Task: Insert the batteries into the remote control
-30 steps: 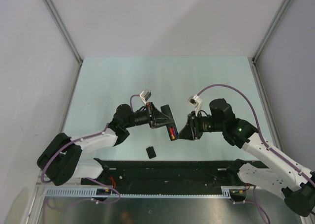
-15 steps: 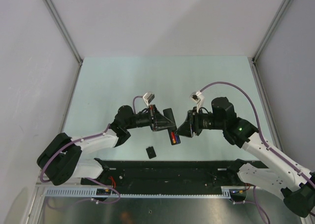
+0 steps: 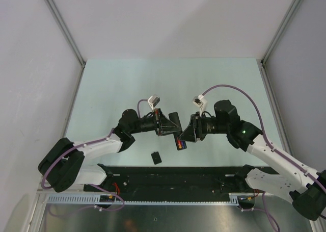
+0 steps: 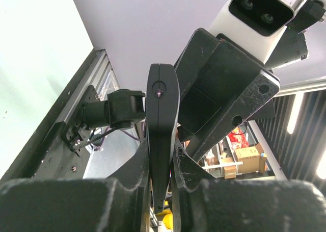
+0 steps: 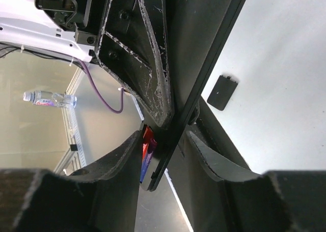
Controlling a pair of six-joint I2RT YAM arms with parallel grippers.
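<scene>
My left gripper (image 3: 170, 126) is shut on the remote control (image 3: 173, 118), a slim black bar held in the air with its battery end pointing toward the arm bases. In the left wrist view the remote (image 4: 162, 104) stands edge-on between that gripper's (image 4: 162, 160) jaws. The batteries (image 3: 178, 142), one red and one purple, lie side by side in the open bay at the lower end. My right gripper (image 3: 186, 135) is open and straddles that end. In the right wrist view one fingertip (image 5: 130, 150) sits right beside the batteries (image 5: 147, 145), and the other stands apart from the remote's (image 5: 214, 53) back.
A small black squarish cover piece (image 3: 156, 157) lies on the pale green table (image 3: 153, 84) near its front edge, below the two grippers, and it also shows in the right wrist view (image 5: 223, 92). The black base rail (image 3: 173, 178) runs along the near edge.
The right gripper has moved left onto the remote's battery end and its jaws have widened. The left gripper turned the remote slightly and then held still.
</scene>
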